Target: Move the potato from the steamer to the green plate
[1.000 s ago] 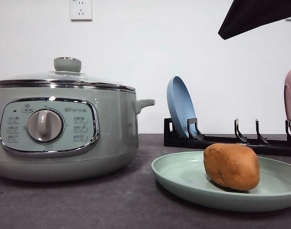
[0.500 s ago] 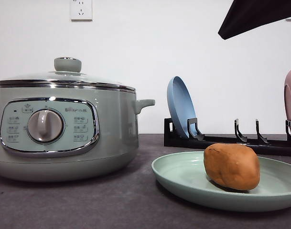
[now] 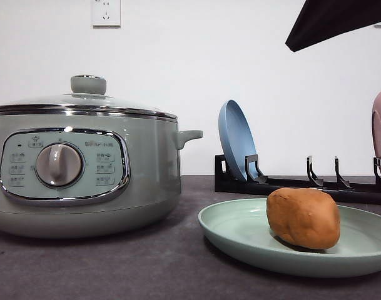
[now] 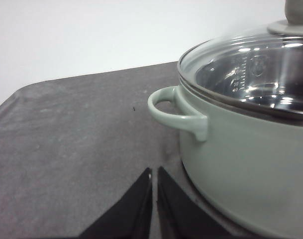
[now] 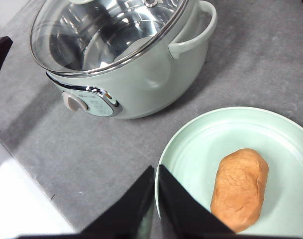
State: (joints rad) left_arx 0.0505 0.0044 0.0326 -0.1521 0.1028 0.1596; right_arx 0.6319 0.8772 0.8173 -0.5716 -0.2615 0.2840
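One potato [image 3: 303,218] lies on the green plate [image 3: 240,231], beside the lidded steamer [image 3: 84,169] on the worktop [image 3: 146,269]. Both end effectors, left [image 4: 154,174] and right [image 5: 156,172], have their fingers pressed together, holding nothing. I judge the transfer complete; next calls only for keeping the arms well clear of the plate.

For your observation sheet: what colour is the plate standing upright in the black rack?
Blue. The blue plate stands in the black rack; the front view shows it best.
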